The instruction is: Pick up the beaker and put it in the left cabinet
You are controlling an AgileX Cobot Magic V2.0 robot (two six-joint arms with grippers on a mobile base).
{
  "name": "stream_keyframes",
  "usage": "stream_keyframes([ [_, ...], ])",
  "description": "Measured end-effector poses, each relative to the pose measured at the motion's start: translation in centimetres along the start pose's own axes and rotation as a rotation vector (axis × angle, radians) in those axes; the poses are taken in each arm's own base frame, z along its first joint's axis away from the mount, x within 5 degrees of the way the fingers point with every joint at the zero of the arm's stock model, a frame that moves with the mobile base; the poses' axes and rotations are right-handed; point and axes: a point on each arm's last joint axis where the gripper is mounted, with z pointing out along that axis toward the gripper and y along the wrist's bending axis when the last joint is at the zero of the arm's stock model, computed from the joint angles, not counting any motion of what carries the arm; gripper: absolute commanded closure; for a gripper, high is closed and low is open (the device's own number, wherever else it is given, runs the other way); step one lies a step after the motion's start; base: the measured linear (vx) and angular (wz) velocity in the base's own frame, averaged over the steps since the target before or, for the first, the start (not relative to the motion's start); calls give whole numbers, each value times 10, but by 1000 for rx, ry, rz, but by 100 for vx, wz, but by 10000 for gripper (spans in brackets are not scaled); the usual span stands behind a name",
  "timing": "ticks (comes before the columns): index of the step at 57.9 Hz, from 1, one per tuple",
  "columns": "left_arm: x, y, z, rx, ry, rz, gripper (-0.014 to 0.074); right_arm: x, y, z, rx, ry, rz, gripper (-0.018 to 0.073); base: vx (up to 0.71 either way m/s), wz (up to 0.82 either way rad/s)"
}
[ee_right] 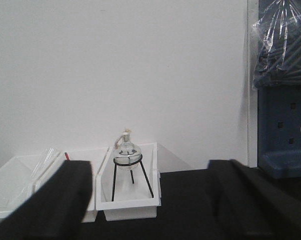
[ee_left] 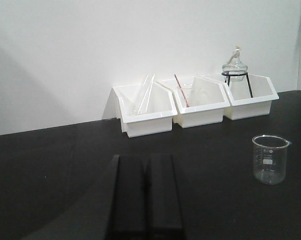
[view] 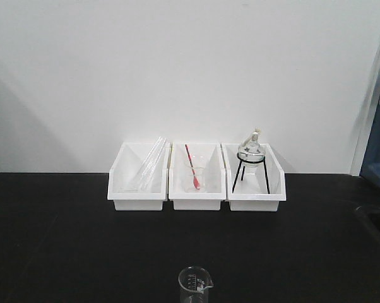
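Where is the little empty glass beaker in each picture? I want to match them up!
Front view: the beaker stands at the bottom middle, cut off by the picture's edge.
Left wrist view: the beaker stands at the right, on the black counter.
Right wrist view: not in it.
Shared landmark: the round flask on its black tripod, in the rightmost white bin, shows in all three.

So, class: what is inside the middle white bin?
A clear beaker holding a red stirrer. The front wall of the bin covers the floor behind it, so anything there is unseen.
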Motion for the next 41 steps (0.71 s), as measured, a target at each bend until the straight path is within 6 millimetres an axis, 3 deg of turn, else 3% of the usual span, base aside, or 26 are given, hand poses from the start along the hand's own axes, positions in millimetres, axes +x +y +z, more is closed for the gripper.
stream_keyframes([
  [21,0,0,0,0,0,0,596,-2,0,3,-6,-38,22,-120,0,0],
  [22,0,0,0,0,0,0,596,30,1,44,-32,21,-27,-57,0,0],
  [23,0,0,0,0,0,0,596,37,1,48,-37,34,-34,-55,0,0],
  [29,0,0,0,0,0,0,596,76,3,54,-87,72,-73,-46,0,0],
  [41,0,0,0,0,0,0,596,144,20,46,-325,91,-69,-37,0,0],
])
